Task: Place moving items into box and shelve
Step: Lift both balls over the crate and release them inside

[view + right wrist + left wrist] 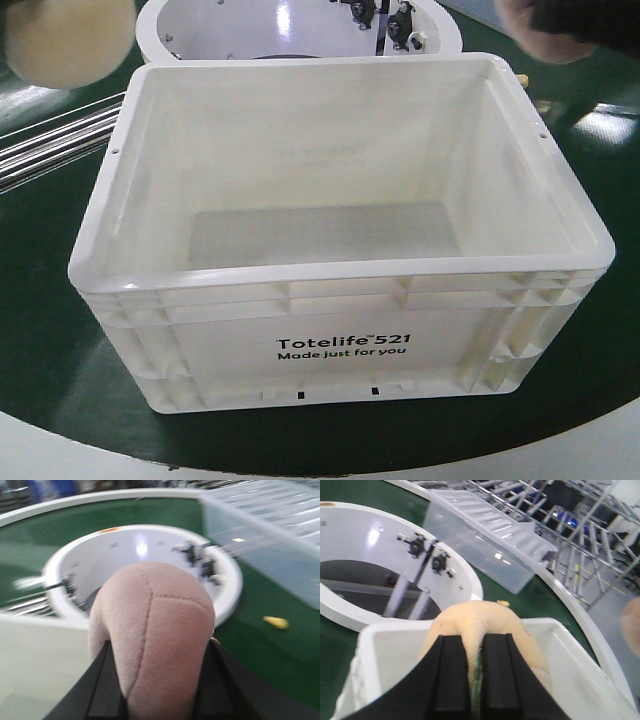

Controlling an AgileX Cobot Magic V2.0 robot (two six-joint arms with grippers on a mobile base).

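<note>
The box (340, 330) stands empty on the green surface (40, 330), and two soft toys are held high up on the near side of its far rim. The left pincer (476, 680) is closed to a narrow gap on a cream soft toy (470, 625), whose stuffing is squeezed into a fold between the black fingers. In the front view this toy is placed at about 11 o'clock of the box. The right pincer (157, 690) is clamped around a pink soft toy (155, 625), placed at about 1 o'clock of the box.

Both toys are judged light, squashy and hard to damage, with a fuzzy cloth that is unlikely to slip. A hold across the fat middle, as seen here, is thought best. A thin limb or seam would be likely to stretch and swing. The pile may cling to the fingers on release, and a short drop into the box should be harmless.

What kind of toy each one is cannot be told. Their lower parts are hidden behind the fingers, and both are blurred and cut off by the top edge of the front view. A greenish strip between the left fingers cannot be identified. The right wrist view is smeared, so a yellow scrap (276, 622) at 3 o'clock of the white ring (230, 585) cannot be named.
</note>
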